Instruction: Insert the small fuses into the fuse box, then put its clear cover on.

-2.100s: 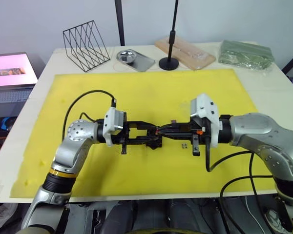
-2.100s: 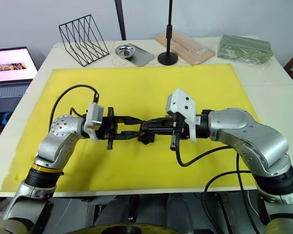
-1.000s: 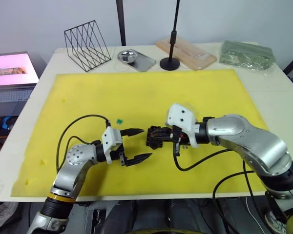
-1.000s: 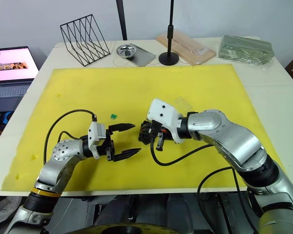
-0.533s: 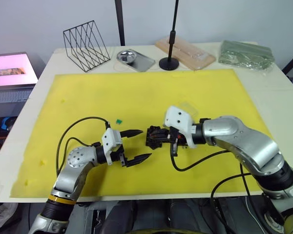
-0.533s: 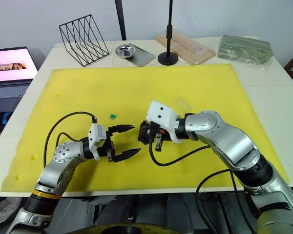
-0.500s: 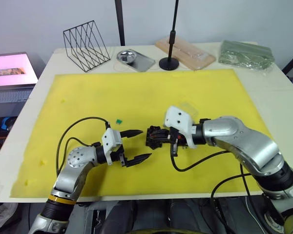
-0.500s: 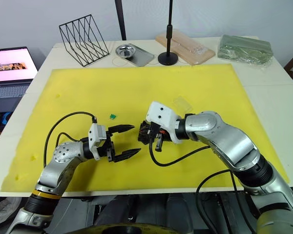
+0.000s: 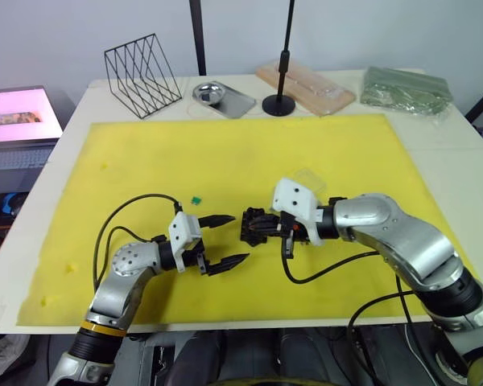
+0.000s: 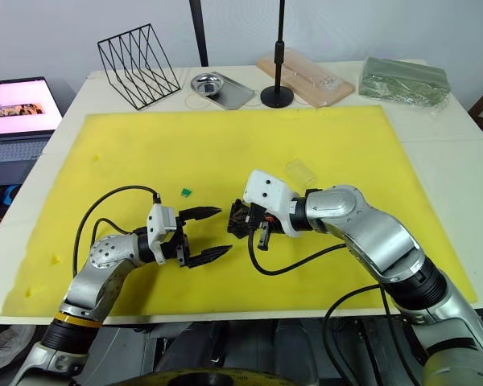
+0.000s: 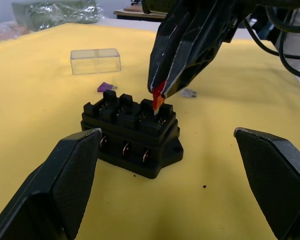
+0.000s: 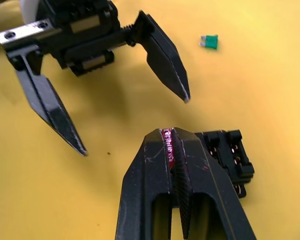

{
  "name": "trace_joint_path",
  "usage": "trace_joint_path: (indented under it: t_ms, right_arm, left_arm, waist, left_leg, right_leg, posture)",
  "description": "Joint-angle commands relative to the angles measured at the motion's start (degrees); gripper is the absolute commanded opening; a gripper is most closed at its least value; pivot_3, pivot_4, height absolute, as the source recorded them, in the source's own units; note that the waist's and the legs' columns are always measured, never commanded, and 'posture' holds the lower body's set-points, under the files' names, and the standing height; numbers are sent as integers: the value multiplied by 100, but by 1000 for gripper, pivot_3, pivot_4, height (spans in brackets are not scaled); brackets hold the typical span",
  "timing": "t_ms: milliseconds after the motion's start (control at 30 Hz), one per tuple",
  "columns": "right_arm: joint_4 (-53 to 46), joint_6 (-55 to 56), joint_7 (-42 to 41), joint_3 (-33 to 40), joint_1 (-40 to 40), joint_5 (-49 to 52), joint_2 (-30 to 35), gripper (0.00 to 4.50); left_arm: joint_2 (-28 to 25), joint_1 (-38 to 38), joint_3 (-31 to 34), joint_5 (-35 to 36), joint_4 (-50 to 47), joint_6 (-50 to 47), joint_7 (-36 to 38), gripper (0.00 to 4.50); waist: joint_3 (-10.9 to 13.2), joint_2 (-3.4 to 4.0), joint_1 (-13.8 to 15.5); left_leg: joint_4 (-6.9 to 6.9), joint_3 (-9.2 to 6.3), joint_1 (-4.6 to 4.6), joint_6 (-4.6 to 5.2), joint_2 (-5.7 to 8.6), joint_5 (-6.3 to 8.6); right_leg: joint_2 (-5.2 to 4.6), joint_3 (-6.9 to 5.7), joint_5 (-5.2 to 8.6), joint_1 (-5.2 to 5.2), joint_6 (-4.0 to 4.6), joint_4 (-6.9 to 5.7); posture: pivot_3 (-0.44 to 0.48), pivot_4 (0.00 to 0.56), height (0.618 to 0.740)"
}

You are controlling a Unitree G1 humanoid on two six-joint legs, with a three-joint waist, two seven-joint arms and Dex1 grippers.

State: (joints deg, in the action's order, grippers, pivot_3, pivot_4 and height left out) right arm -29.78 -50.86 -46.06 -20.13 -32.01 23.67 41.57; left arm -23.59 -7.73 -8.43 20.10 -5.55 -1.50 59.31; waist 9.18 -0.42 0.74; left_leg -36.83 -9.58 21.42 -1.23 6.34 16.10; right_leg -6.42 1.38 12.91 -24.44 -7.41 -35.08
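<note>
The black fuse box lies on the yellow mat. My right gripper is shut on a red fuse and holds it down against the top of the box at one end slot. My left gripper stands open just left of the box, one finger on either side and not touching it. A green fuse lies on the mat behind the left gripper. A purple fuse and a greyish clear fuse lie beyond the box. The clear cover rests on the mat behind the right wrist.
At the table's back stand a black wire rack, a metal tray, a black stand base, a wooden board in clear packaging and a green bag. A laptop sits off the table's left.
Two seconds ago the left gripper reached up to the box; it has since drawn back and opened. The right gripper came over the box with the red fuse. Over the last half second hardly anything moved.
</note>
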Motion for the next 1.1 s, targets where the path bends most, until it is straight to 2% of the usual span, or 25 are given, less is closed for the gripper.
trace_joint_path:
  t_ms: [33,1100]
  right_arm:
    - [-25,110,-60,41,-4,-55,-48,0]
    - [253,437,-341,-25,228,-357,-163,0]
  left_arm:
    - [0,-79,-11,6,-20,129,41,4477]
    - [29,-51,-35,-48,-22,147,-1,4477]
  waist:
    - [0,0,2]
    - [0,0,2]
  left_leg:
    - [0,0,0,0,0,0]
    - [0,0,0,0,0,0]
  right_leg:
    - [0,0,0,0,0,0]
    - [0,0,0,0,0,0]
  posture:
    - [0,150,740]
    - [0,150,740]
